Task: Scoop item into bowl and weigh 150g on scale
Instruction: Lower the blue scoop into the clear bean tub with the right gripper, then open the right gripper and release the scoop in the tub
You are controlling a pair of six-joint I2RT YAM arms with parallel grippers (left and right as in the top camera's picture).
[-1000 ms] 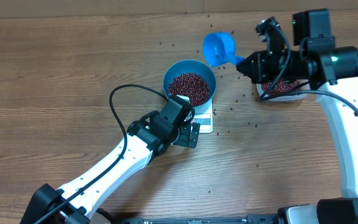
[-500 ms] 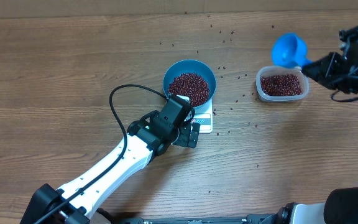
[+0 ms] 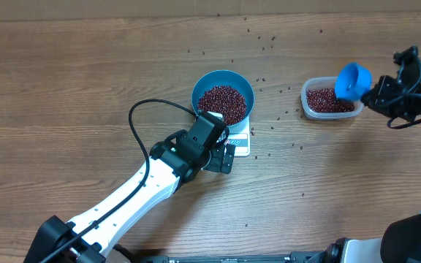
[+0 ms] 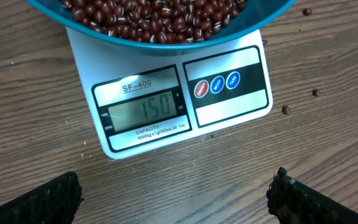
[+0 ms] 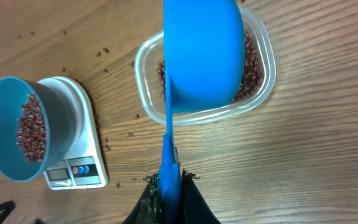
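Observation:
The blue bowl (image 3: 245, 85) sits on the white scale (image 3: 242, 144), filled with dark red beans (image 3: 222, 102). In the left wrist view the scale (image 4: 229, 106) has 150 on its display, under the bowl (image 4: 253, 25). My left gripper (image 4: 176, 200) hovers open just in front of the scale with nothing between its fingers (image 4: 42, 202); overhead the left gripper (image 3: 224, 156) is at the scale's near edge. My right gripper (image 3: 378, 93) is shut on the handle of a blue scoop (image 3: 352, 80), tipped over the clear tub (image 3: 309, 108). The scoop (image 5: 202, 56) hides part of the tub (image 5: 258, 93).
Loose beans lie scattered on the wooden table around the scale and behind the bowl (image 3: 272, 38). The tub holds more beans (image 3: 321, 99). A black cable (image 3: 141, 117) loops left of the left arm. The right wrist view also takes in bowl (image 5: 64, 115) and scale (image 5: 91, 146).
The right arm has carried the scoop from beside the bowl to the right, to the tub, and now holds it over the tub's right end. The left arm has not moved.

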